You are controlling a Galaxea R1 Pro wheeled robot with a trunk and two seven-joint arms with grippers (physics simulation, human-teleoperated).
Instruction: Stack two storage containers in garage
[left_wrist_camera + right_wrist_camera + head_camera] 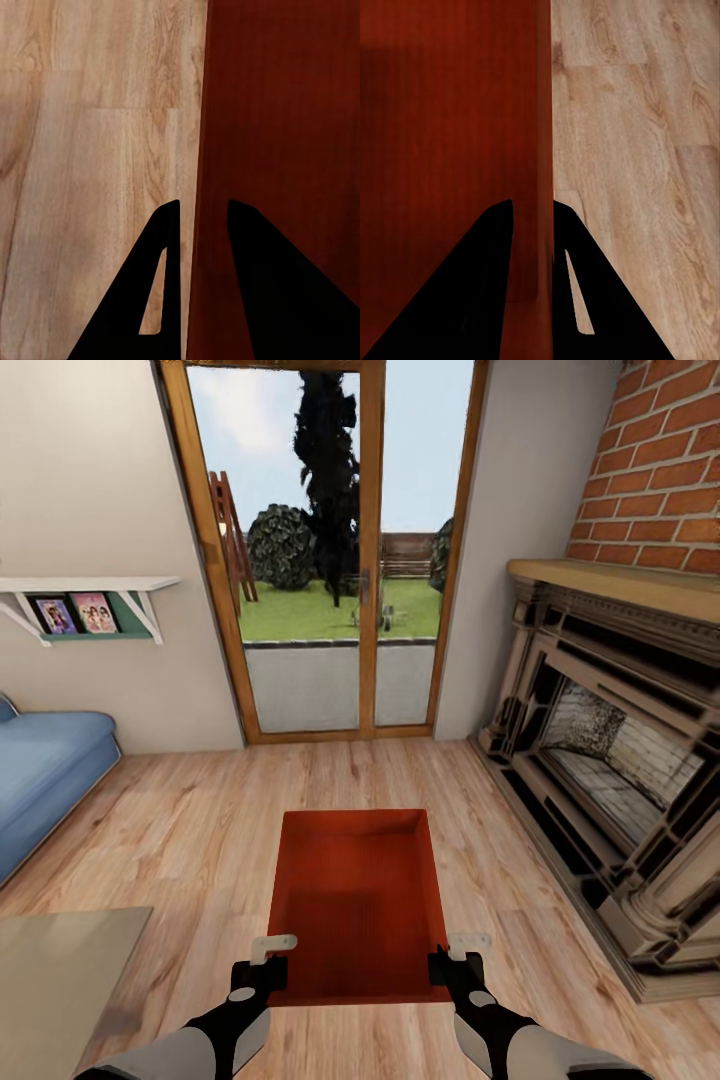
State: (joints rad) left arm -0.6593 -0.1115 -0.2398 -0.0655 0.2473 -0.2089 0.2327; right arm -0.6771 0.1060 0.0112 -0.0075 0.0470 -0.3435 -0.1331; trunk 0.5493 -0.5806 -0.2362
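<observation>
The orange-red storage container (pixel 360 900) is held above the living room's wood floor (pixel 180 830), fireplace (pixel 610 760) to its right. The left gripper (pixel 262 960) and right gripper (pixel 452 958) each straddle a thin side wall, looking clamped. An uneven lift could make it slip out.

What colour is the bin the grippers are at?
Orange-red, plain, no pattern: the bin shows best in the head view.

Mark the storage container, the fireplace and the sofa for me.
storage container (pixel 355 880): head view, inner bottom.
fireplace (pixel 610 760): head view, firebox opening.
sofa (pixel 40 770): head view, seat cushion.
</observation>
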